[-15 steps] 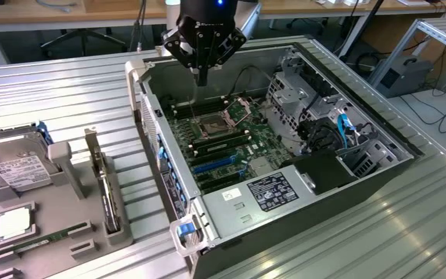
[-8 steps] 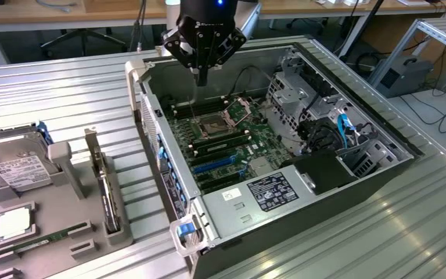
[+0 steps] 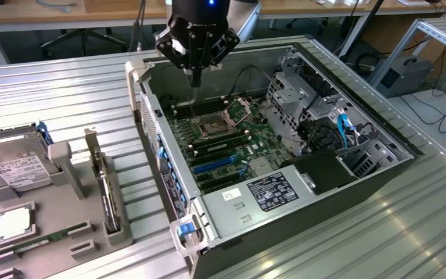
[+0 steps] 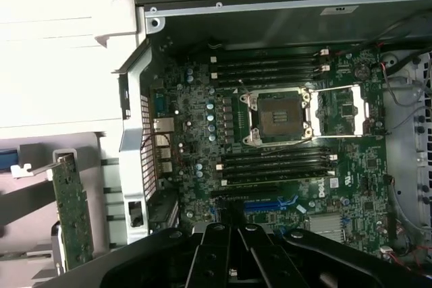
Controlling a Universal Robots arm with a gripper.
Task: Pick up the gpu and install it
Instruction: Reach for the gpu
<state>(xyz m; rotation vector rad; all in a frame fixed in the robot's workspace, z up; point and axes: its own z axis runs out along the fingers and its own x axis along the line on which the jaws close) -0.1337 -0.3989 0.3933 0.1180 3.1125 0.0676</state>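
Observation:
The gpu stands on edge in a slot of the grey holder at the exterior view's left, its silver bracket pointing up. It appears as a green board in the wrist view. My gripper hangs over the open computer case, above the motherboard near the CPU socket, well apart from the gpu. Its fingers are shut together with nothing between them.
The grey holder also carries a silver hard drive, a CPU chip and a slim RAM stick. Blue expansion slots lie on the motherboard. Drive cages and cables fill the case's right side.

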